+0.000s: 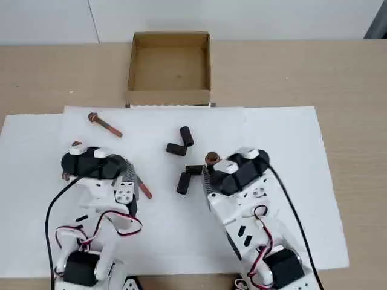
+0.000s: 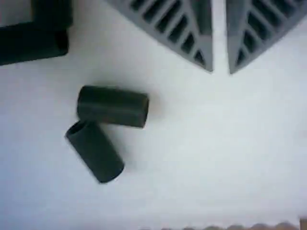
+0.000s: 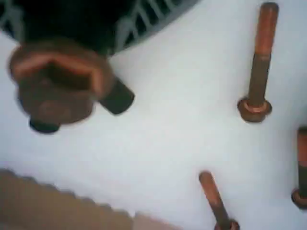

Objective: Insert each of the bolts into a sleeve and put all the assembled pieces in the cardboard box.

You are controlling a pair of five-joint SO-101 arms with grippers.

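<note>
My right gripper (image 1: 210,167) is shut on a copper bolt (image 3: 57,81), whose hex head (image 1: 211,158) points up, right beside the black sleeves. Several sleeves lie on the white paper: two (image 1: 186,136) (image 1: 176,149) farther back, two (image 1: 194,170) (image 1: 183,183) by the right gripper. My left gripper (image 2: 221,71) hovers low over the paper, its grey fingers (image 2: 192,40) nearly together with nothing between them, a short way from two touching sleeves (image 2: 112,106) (image 2: 94,151). Loose bolts (image 1: 104,125) (image 1: 143,188) (image 3: 259,62) lie on the paper's left half.
The open cardboard box (image 1: 170,95) stands at the back centre, just beyond the white paper (image 1: 278,139). The wooden table (image 1: 351,78) surrounds the paper. Another bolt head (image 1: 76,145) pokes out behind the left arm.
</note>
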